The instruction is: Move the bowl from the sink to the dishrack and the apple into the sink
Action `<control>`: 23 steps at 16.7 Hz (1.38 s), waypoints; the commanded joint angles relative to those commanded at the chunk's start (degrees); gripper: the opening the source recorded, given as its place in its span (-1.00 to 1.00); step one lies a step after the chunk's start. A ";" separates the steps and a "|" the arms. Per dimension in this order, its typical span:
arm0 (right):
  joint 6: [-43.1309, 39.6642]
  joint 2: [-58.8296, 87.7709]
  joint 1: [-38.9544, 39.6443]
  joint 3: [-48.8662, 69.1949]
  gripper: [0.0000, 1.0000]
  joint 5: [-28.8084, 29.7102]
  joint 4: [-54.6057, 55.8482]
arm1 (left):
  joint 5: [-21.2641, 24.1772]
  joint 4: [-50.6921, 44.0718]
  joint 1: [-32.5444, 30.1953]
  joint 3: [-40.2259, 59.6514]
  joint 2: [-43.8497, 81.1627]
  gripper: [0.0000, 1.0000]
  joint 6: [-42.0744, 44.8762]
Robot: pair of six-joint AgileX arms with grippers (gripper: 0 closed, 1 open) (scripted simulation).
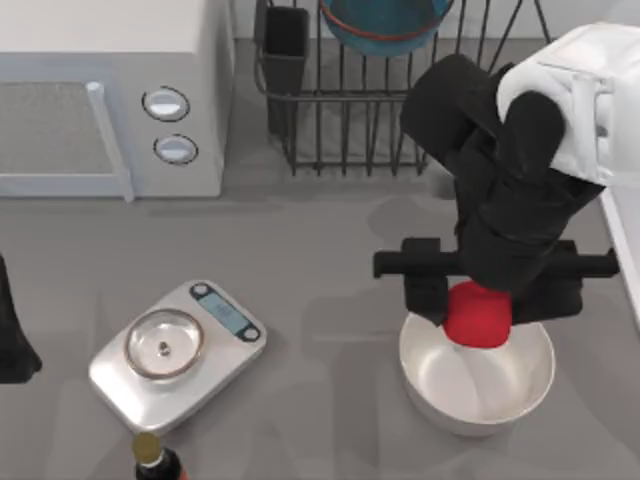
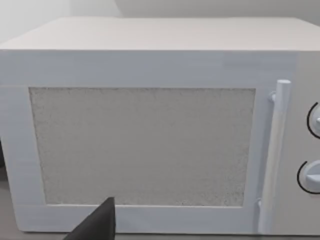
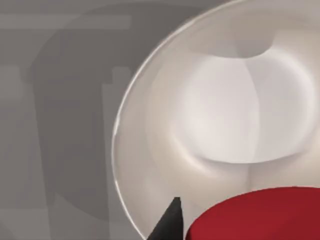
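apple (image 1: 476, 314): red, held by the right gripper (image 1: 478, 300), just above the white bowl (image 1: 478, 385) near its back rim.
right fingers: shut on the apple, one each side.
blue bowl (image 1: 385, 25): already in the dishrack (image 1: 400, 110) at the back.
sink (image 1: 625, 250): a pale edge at the table's right side, so the apple isn't there yet.
risk 1: apple may slip & drop into the white bowl, cuz it hangs right over it.
risk 2: arm could bump the white bowl's rim if it goes low & sideways.
left gripper (image 1: 15, 335): parked at the table's left edge; can't tell abt its fingers.
top view: shows rack, scale (image 1: 180, 350), microwave (image 1: 110, 95).
right wrist view: shows inside of white bowl (image 3: 225, 125) up close, apple (image 3: 260, 215) by a finger tip.
left wrist view: shows the microwave (image 2: 150, 140) door.
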 joint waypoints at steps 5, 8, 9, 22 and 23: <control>-1.37 -0.23 -2.91 -1.89 -1.00 -2.06 3.51 | 0.00 0.00 0.00 0.00 0.00 1.00 0.00; -4.53 -1.76 -9.78 -5.77 -1.00 -5.95 11.87 | 0.00 0.00 0.00 0.00 0.00 1.00 0.00; -5.83 -2.65 -12.66 -7.44 -1.00 -7.35 15.74 | 0.00 0.00 0.00 0.00 0.00 1.00 0.00; -22.68 -11.16 -43.02 -27.23 -1.00 -20.38 71.74 | 0.00 0.00 0.00 0.00 0.00 1.00 0.00; -23.90 -11.20 -45.28 -28.45 -1.00 -21.16 76.69 | 0.00 0.00 0.00 0.00 0.00 1.00 0.00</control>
